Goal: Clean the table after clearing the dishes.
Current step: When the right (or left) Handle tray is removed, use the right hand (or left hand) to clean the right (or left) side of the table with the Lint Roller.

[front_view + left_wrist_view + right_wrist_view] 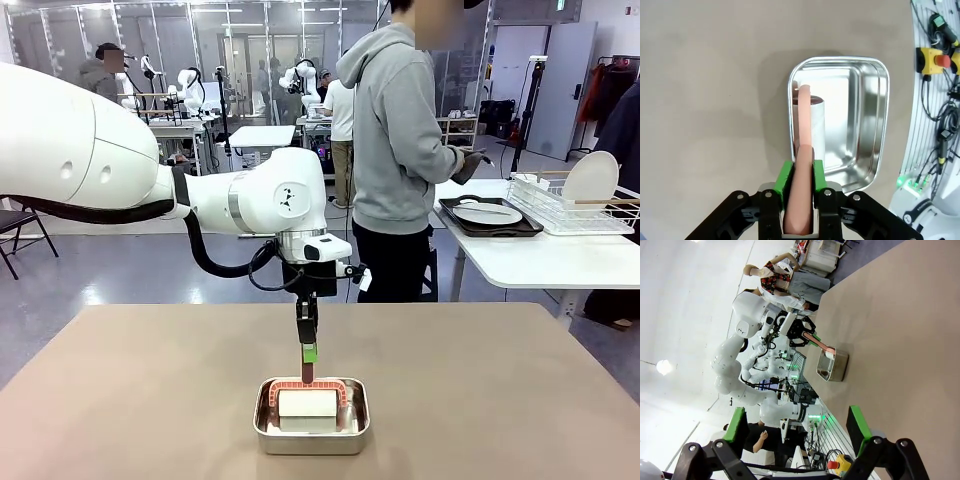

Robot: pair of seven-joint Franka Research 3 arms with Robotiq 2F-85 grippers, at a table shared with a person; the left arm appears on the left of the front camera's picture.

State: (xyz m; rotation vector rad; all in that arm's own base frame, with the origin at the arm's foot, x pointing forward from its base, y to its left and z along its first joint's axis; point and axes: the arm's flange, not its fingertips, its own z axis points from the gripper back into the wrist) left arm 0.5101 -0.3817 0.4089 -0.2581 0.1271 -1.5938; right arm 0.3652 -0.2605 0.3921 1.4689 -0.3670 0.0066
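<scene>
Closest to the robot's edge of the desk [150, 400] sat a small steel pan [311, 415], more or less dead centre. Inside it was a white sticky-tape roller with a pink frame and handle [309, 384], a lint roller by the look of it.

The left hand [308, 365] pointed straight down into the pan, and its green pads were squeezed tight on that pink handle. From the left wrist view the handle ran right up between the fingers [785, 177], with the roller lying against one side wall of the pan, so no doubt about that grip.

The right hand [797, 425] was well off to the side, fingers spread wide with nothing between them, looking across the brown top toward the pan.

The rest of the brown desk was plain matte surface. Behind its far edge stood a person [398, 150] in a grey hoodie, turned toward a white desk [540, 260] on the right.

That's where the dishes were: one white plate [488, 213] lay flat on a dark tray [520, 230], and a second plate [590, 178] stood on edge in a white wire rack [545, 205] just beside it.
</scene>
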